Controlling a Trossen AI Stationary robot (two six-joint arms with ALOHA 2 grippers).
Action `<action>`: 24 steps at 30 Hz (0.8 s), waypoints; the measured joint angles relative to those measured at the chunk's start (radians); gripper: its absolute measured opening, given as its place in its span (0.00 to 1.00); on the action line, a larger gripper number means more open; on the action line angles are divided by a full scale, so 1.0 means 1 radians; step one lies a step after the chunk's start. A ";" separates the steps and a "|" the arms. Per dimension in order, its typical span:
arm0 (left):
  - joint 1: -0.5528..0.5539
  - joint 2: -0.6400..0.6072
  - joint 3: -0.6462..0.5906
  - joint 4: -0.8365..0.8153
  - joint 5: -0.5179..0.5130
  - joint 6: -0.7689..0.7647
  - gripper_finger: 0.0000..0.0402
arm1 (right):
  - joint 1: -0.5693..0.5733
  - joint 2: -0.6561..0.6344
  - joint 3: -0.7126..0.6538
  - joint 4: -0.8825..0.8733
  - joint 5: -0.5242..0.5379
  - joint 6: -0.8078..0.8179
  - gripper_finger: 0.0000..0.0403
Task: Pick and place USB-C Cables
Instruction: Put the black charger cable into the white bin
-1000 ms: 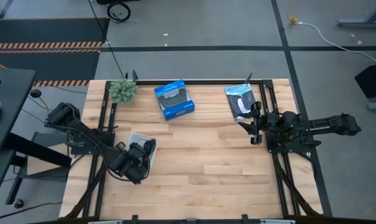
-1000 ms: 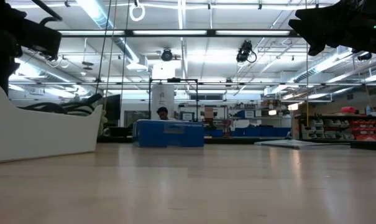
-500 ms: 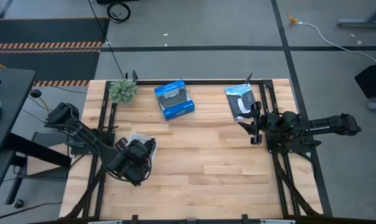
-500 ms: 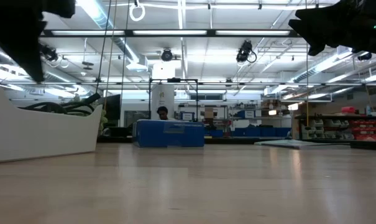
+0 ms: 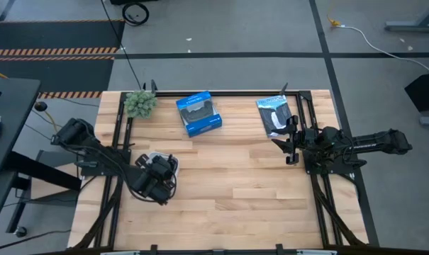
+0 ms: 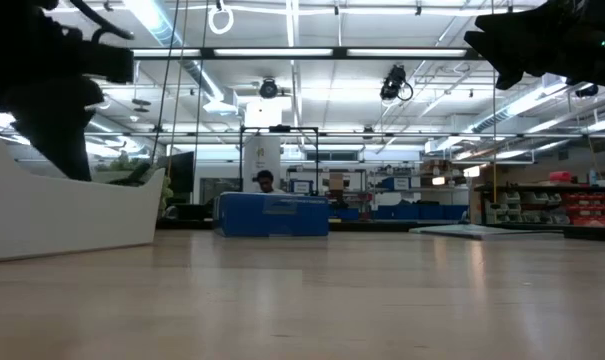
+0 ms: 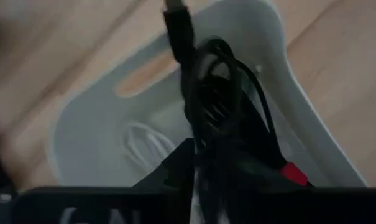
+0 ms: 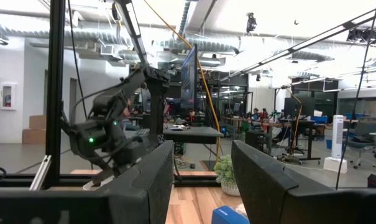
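USB-C Cables: a thin black coiled cable with a red tie point(image 7: 228, 118) rests beneath the left gripper point(image 5: 159, 172) in the shallow white plastic tray point(image 7: 100, 124), where a white coiled cable point(image 7: 147, 140) lies. Half a second ago this gripper sat a little to one side. Across the wooden table point(image 5: 235, 191), the right gripper point(image 5: 291, 145) waits, fingers parted.

Two dark, slender jointed arms. The left arm point(image 5: 101, 157) trails loose black cables near the white tray point(image 5: 152, 155); green lights glow on its wrist housing.
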 joint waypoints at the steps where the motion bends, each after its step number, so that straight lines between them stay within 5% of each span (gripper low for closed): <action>1: 0.002 -0.001 -0.016 0.021 0.016 0.000 0.16 | 0.000 0.000 0.000 0.000 0.000 0.000 0.42; 8: 0.001 -0.004 0.038 -0.024 0.058 0.056 0.07 | 0.000 0.000 0.000 0.000 0.000 0.000 0.42; 17: 0.002 -0.005 0.224 -0.177 0.028 0.113 0.07 | 0.000 0.000 0.000 0.000 0.000 0.000 0.42; 24: 0.012 -0.002 0.171 -0.162 0.118 0.088 0.05 | 0.000 0.000 0.000 0.000 0.000 0.000 0.42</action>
